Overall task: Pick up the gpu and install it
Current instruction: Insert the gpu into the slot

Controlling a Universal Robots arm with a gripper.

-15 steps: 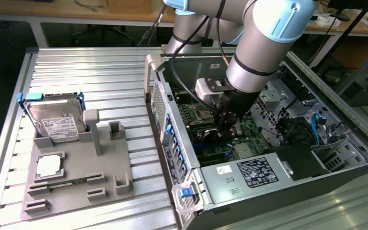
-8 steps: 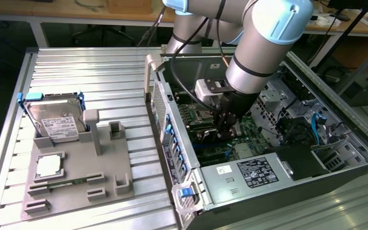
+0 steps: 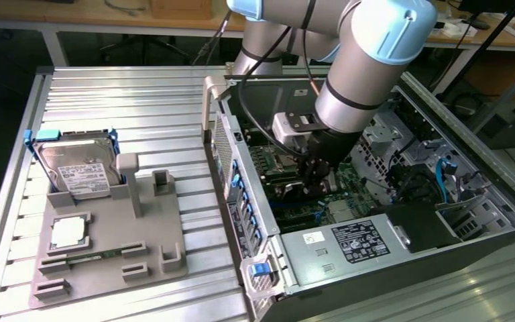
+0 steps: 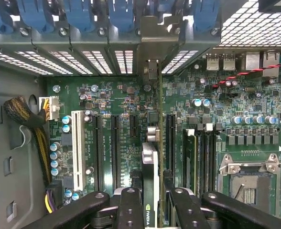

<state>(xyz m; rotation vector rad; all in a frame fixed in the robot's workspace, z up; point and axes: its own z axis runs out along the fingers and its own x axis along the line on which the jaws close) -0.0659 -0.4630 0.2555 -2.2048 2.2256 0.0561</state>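
Observation:
My gripper is opening around the gpu, a thin black card seen edge-on between the two black fingers. The card stands upright over the green motherboard, in line with a long black expansion slot. Its silver bracket end reaches toward the case's rear slot openings. In the exterior view my gripper is down inside the open computer case, over the motherboard; the arm hides the card there.
On the exterior view's left, a grey holder carries a silver hard drive in a blue frame, a square chip and a green memory stick. Blue slot latches, a white slot and the processor socket surround the card.

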